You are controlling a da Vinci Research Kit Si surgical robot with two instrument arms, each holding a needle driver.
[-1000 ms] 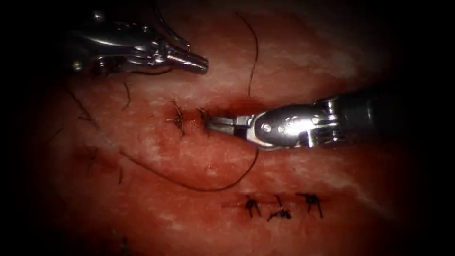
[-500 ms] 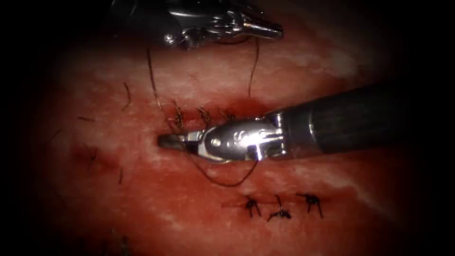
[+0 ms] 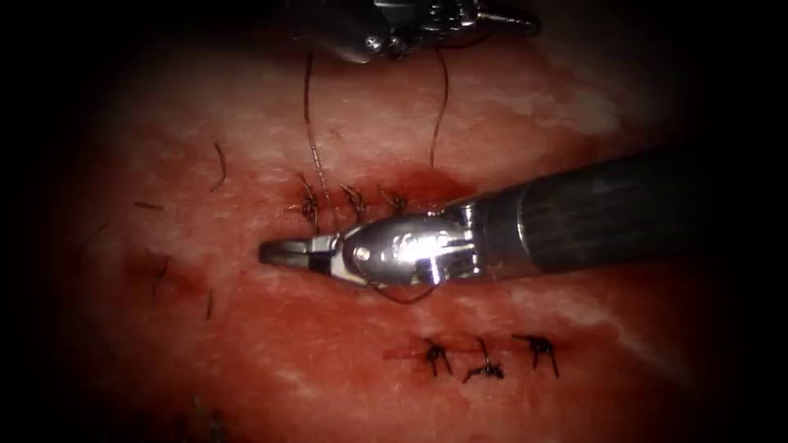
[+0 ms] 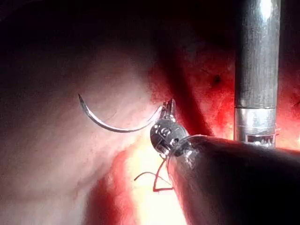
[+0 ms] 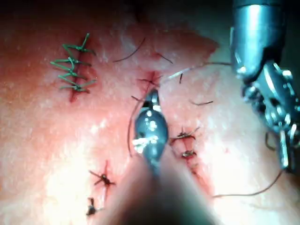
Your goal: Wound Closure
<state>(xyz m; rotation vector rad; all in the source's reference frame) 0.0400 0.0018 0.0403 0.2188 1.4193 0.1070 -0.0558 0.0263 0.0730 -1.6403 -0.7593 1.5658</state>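
Observation:
My left tool (image 3: 525,18) sits at the top edge, above the cut (image 3: 414,182). In the left wrist view its jaws (image 4: 168,107) are shut on the curved needle (image 4: 112,127) close to the thread end, and the point hangs free of the tissue. Dark thread (image 3: 310,123) drops from this tool to the stitches (image 3: 353,201) on the cut. My right tool (image 3: 275,251) lies flat across the tissue just below those stitches, pointing left with its jaws (image 5: 151,97) closed. Thread crosses it near the jaw base, leaving a small loop (image 3: 402,297) beneath. I cannot tell whether it pinches thread.
Three knotted black stitches (image 3: 484,357) sit in a row lower on the tissue. Short cut ends of thread (image 3: 220,168) lie left of the cut. A green stitched line (image 5: 72,65) is in the right wrist view. The right shaft (image 4: 257,61) stands beside my left tool.
The left tool moved up and to the right with the needle. The right tool slid left past the stitches. The big thread loop on the lower tissue shrank to a small one.

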